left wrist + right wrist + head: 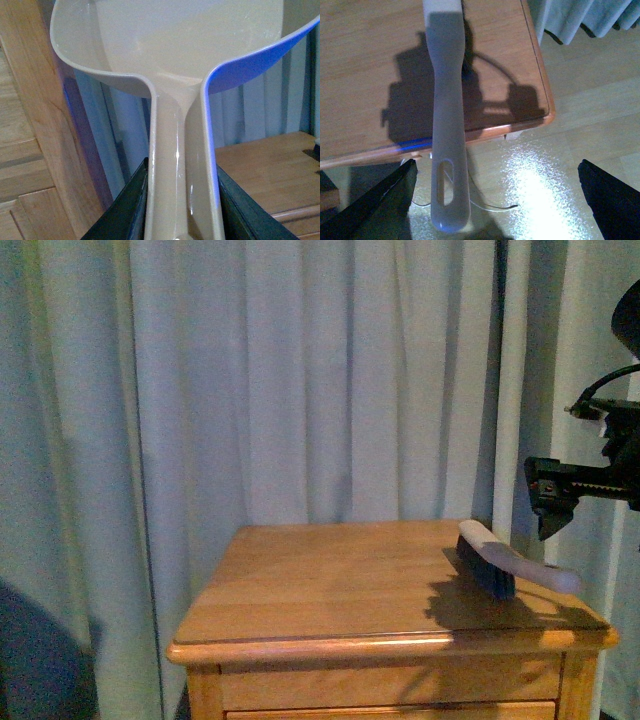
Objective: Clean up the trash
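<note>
**Front view.** The table [330,580] stands before a curtain [300,380]. A brush [490,565] lies along the right edge, with its handle end past that edge. The right gripper [552,495] hangs above and just outside the same edge, near the handle. The left arm is not in view. No trash shows on the visible table top.

**Left wrist view.** The left gripper [182,200] is clamped on the handle of a dustpan [170,50], with one dark finger [125,210] pressed to each side. The pan points away from the camera. Part of the table top shows beyond it; no trash lies on that part.

**Right wrist view.** The brush handle [447,125] crosses the table edge and overhangs the floor [580,125]. The right gripper [502,200] is spread wide, and its fingers [385,200] hold nothing. The handle's long axis runs out across the edge, into the gap between the fingers and closer to one of them — it touches neither.

**Status.** The trash is in none of the three views, so its position cannot be stated. Judged from the layout, the step in hand is pickup of the brush. The right arm is the nearer one. The jaws must centre on the overhanging handle end and close across its long axis.
</note>
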`<move>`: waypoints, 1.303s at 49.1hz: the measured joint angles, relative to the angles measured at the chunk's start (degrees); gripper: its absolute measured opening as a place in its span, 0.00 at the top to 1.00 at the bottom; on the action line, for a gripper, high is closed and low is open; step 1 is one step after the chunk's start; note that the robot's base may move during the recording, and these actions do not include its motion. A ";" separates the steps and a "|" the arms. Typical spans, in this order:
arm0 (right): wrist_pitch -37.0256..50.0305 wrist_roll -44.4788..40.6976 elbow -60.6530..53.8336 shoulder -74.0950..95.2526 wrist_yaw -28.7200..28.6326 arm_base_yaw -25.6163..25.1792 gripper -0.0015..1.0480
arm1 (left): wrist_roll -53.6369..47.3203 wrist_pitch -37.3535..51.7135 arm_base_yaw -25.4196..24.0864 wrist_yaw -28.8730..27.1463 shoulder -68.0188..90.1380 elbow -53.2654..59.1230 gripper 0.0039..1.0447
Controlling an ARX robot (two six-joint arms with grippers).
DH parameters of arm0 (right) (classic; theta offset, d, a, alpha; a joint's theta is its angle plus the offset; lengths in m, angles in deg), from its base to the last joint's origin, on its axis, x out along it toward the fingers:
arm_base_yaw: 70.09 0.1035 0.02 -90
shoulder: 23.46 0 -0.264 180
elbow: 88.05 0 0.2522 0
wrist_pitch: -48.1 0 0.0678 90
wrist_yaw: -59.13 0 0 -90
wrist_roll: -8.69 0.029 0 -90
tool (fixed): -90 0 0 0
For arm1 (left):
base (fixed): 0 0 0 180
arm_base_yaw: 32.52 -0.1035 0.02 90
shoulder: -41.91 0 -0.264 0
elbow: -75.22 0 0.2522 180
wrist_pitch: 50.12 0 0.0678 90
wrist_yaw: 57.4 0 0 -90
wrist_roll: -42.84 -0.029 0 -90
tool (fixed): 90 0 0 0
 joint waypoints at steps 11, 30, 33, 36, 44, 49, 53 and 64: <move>0.48 1.40 5.62 6.56 0.04 0.98 0.07 | 0.00 0.00 0.00 0.00 0.00 0.00 0.73; 2.99 2.89 8.33 14.21 0.33 2.69 0.07 | 0.00 0.00 0.00 0.00 0.00 0.00 0.73; 3.50 3.06 8.33 14.67 0.57 2.80 0.07 | 0.00 0.00 0.00 0.00 0.00 0.00 0.73; 3.83 3.13 8.33 14.84 0.68 2.84 0.07 | 0.00 0.00 0.00 0.00 0.00 0.00 0.73; 4.22 3.72 8.33 15.02 0.85 2.99 0.18 | 0.00 0.00 0.00 0.00 0.00 0.00 0.73; 4.22 3.91 8.33 15.06 0.66 2.99 0.34 | 0.00 0.00 0.00 0.00 0.00 0.00 0.73; 4.22 3.93 8.33 15.06 0.44 3.06 0.45 | 0.00 0.00 0.00 0.00 0.00 0.00 0.73; 4.24 3.98 8.33 15.06 -0.48 3.45 0.76 | 0.00 0.00 0.00 0.00 0.00 0.00 0.73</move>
